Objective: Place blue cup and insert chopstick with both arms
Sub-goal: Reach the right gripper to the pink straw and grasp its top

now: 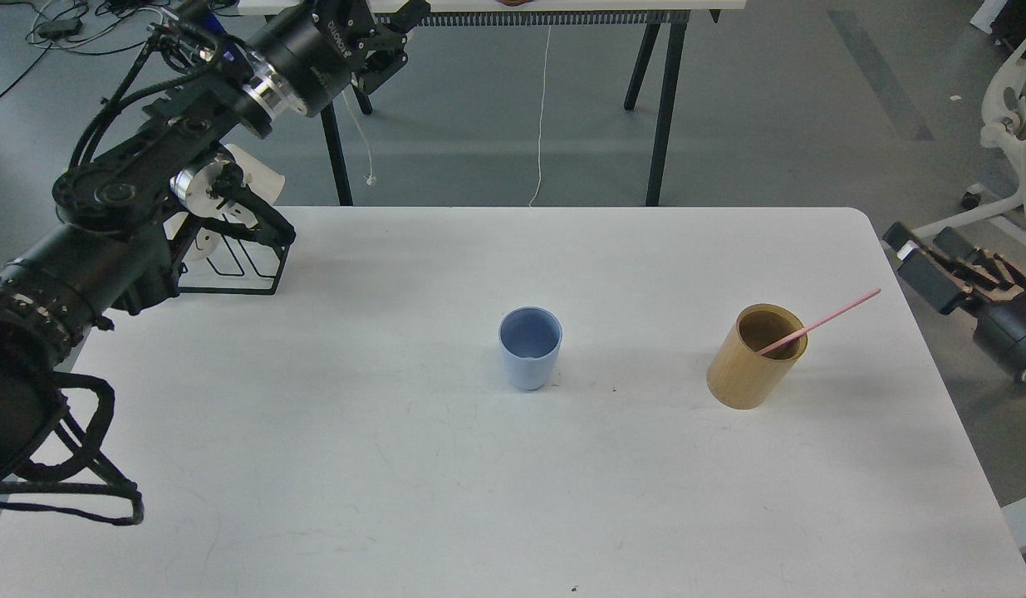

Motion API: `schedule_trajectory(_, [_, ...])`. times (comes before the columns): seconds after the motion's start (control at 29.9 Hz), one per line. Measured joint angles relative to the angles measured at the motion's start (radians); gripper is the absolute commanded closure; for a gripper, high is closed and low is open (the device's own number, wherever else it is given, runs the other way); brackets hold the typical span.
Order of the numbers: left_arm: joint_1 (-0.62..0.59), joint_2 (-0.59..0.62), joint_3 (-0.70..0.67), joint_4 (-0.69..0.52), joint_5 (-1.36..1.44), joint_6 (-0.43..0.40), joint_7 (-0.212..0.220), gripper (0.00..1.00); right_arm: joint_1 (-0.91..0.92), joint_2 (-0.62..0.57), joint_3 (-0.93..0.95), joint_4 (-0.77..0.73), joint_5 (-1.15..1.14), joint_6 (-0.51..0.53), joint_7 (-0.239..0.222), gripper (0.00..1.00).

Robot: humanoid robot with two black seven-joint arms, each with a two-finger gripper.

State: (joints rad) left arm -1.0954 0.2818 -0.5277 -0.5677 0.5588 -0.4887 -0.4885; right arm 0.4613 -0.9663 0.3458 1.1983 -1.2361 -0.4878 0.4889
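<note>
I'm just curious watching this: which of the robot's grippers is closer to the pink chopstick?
Right. The right gripper sits just off the table's right edge, near the chopstick. The left gripper is raised far away beyond the table's far left corner.

Left arm (130, 191) reaches up beyond the table's (479, 498) far-left corner; right gripper (920, 249) hangs beside its right edge.

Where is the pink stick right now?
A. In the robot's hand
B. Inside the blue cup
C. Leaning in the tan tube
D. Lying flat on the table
C: the stick leans out of the open top of the tan tube, while the blue cup stands empty and apart.
</note>
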Motion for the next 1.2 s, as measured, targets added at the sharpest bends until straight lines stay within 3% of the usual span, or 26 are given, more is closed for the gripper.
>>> schedule_trajectory(0.17, [0.014, 0.002, 0.001, 0.0, 0.0, 0.0, 0.0, 0.06, -0.036, 0.072, -0.011, -0.002, -0.001, -0.001, 0.0, 0.27])
schedule_trajectory(0.43, [0.035, 0.011, 0.001, 0.0, -0.003, 0.0, 0.0, 0.06, -0.046, 0.091, -0.013, -0.003, 0.001, -0.001, 0.0, 0.64])
schedule_trajectory(0.84, [0.043, 0.01, 0.0, 0.0, -0.004, 0.0, 0.0, 0.06, -0.058, 0.085, -0.013, -0.003, 0.0, -0.001, 0.0, 0.97])
schedule_trajectory(1.2, [0.053, 0.009, 0.0, 0.0, -0.004, 0.0, 0.0, 0.06, -0.042, 0.002, 0.006, 0.022, 0.003, -0.001, 0.0, 1.0])
